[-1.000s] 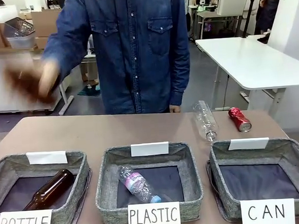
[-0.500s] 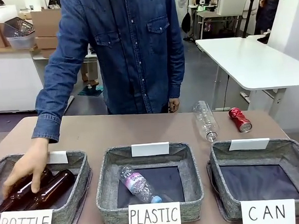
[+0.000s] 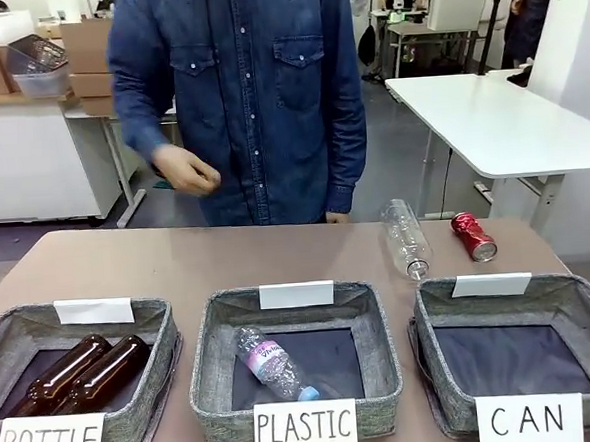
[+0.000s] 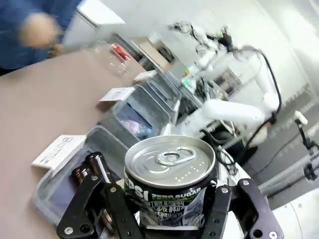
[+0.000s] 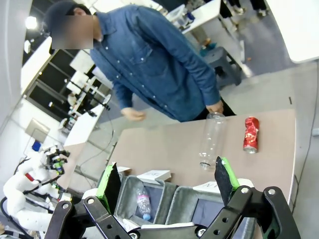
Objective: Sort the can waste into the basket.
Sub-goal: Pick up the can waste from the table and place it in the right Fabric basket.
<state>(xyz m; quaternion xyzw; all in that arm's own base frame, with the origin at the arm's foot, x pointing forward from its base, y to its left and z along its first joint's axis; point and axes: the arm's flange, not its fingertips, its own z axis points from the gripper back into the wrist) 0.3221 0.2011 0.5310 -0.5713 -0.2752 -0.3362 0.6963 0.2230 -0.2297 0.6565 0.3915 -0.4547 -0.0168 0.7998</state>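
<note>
Black can [image 4: 169,172] stands clamped in the left gripper [image 4: 167,211], at the far end from the CAN basket [image 3: 559,283], while the red can [image 3: 473,236] lies on its side on the table just beyond that basket, nearer the wide-open, empty right gripper [image 5: 167,174].

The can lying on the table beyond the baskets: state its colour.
The can is shiny red, seen best in the front view.

The left gripper [image 4: 167,206] clamps the black can [image 4: 169,164] between its jaws above a grey basket [image 4: 102,135] of brown bottles [image 4: 93,167] on the desk [image 4: 45,109].
</note>
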